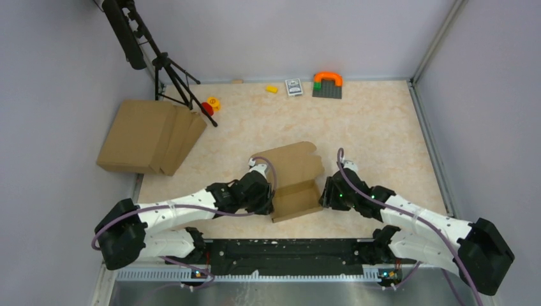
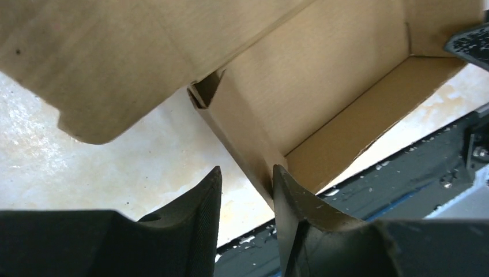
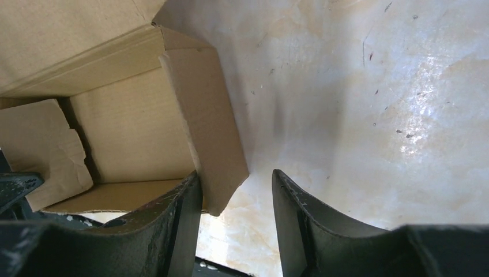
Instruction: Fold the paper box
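Note:
The paper box (image 1: pixel 295 182) is a small brown cardboard piece near the table's front middle, with its lid flap open toward the back. My left gripper (image 1: pixel 268 196) is at its left end and my right gripper (image 1: pixel 327 191) is at its right end. In the left wrist view the left gripper (image 2: pixel 247 180) is open astride the box's left side wall (image 2: pixel 239 135), which touches the right finger (image 2: pixel 288 196). In the right wrist view the right gripper (image 3: pixel 236 187) is open, with the box's right side flap (image 3: pixel 207 127) hanging between the jaws next to the left finger (image 3: pixel 185 205).
A bigger pile of flat brown cardboard (image 1: pixel 150 135) lies at the back left beside a black tripod (image 1: pixel 167 67). Small toys lie along the back wall: a red and yellow piece (image 1: pixel 210 105), a yellow block (image 1: pixel 272 89), a card pack (image 1: pixel 293 86) and an orange and grey piece (image 1: pixel 327 84). The black base rail (image 1: pixel 287 248) runs just in front of the box.

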Motion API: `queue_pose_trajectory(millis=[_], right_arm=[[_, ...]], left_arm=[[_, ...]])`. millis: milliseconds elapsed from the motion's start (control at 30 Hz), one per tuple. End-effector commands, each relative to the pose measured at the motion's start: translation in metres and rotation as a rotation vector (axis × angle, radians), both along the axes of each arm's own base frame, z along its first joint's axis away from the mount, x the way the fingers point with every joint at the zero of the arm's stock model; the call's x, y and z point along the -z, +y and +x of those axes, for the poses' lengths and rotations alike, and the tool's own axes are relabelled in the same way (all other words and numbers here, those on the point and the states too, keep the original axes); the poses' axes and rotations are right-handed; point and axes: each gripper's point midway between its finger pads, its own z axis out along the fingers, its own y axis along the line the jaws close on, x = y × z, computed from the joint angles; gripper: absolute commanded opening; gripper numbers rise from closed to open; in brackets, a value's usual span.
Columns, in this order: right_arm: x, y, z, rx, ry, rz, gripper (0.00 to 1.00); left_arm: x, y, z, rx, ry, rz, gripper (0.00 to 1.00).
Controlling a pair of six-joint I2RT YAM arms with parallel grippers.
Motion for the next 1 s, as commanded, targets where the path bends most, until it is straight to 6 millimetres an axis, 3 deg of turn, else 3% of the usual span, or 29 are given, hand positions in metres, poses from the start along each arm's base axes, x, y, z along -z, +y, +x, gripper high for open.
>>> queue_pose_trajectory(millis=[0, 267, 467, 667, 800, 967], right_arm=[[-0.004, 0.011, 0.01, 0.01, -0.099, 0.082, 0.46], [-0.017, 0.029, 0.036, -0.02, -0.238, 0.127, 0.47], [-0.019, 0.023, 0.061, 0.033, -0.243, -0.037, 0.46], [-0.024, 0.021, 0.072, 0.039, -0.235, -0.166, 0.48], [-0.02, 0.016, 0.065, 0.045, -0.171, -0.218, 0.48], [-0.012, 0.014, 0.045, 0.042, -0.093, -0.191, 0.56]], left_arm=[[0.007, -0.005, 0.011, -0.056, -0.082, -0.023, 0.41], [0.009, 0.0, 0.04, -0.109, -0.206, 0.065, 0.4], [0.003, -0.001, 0.068, -0.109, -0.273, 0.225, 0.25], [0.006, -0.001, 0.078, -0.102, -0.281, 0.317, 0.07], [0.003, -0.005, 0.078, -0.102, -0.262, 0.323, 0.04], [0.005, -0.005, 0.079, -0.118, -0.26, 0.328, 0.02]])
